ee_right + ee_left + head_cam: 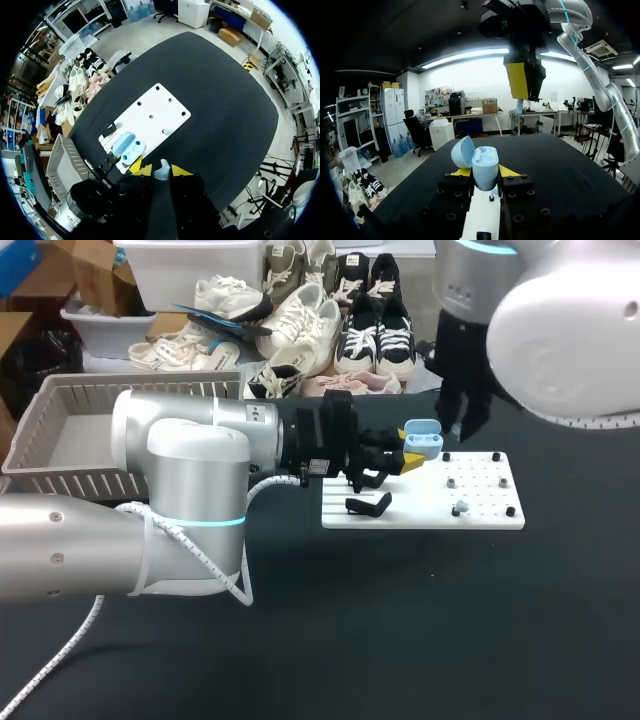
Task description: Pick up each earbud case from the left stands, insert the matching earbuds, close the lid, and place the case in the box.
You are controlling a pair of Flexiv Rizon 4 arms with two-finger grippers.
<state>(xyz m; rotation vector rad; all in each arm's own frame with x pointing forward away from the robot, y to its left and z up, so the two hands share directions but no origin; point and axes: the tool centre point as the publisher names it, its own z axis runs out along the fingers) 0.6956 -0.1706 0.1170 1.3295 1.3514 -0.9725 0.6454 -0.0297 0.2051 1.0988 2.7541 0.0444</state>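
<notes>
- Currently the left gripper (408,455) sits near the counter's (400,620) middle, at the 9 o'clock edge of the white stand board (480,485). Its fingers are clenched on the light blue earbud case (423,438).
- In the left wrist view the earbud case (485,169) stands upright between the yellow tips of the left gripper (485,172), touched from both sides. Its lid (463,151) is swung open to one side.
- The right gripper (465,420) hangs at about 1 o'clock from the case, above the board's far edge.
- In the right wrist view the right gripper (161,170) pinches a pale blue earbud (161,173) between its yellow tips. The open case (129,146) lies just ahead of and below it.
- From the left wrist view the right gripper (522,80) hovers above and beyond the case, apart from it.
- A second earbud (460,508) rests on the board, toward 4 o'clock from the case. It also shows in the right wrist view (166,132).
- A black stand (368,505) sits at the board's 8 o'clock corner.
- The grey slatted box (60,400) stands at the counter's 10 o'clock, well apart from the board.
</notes>
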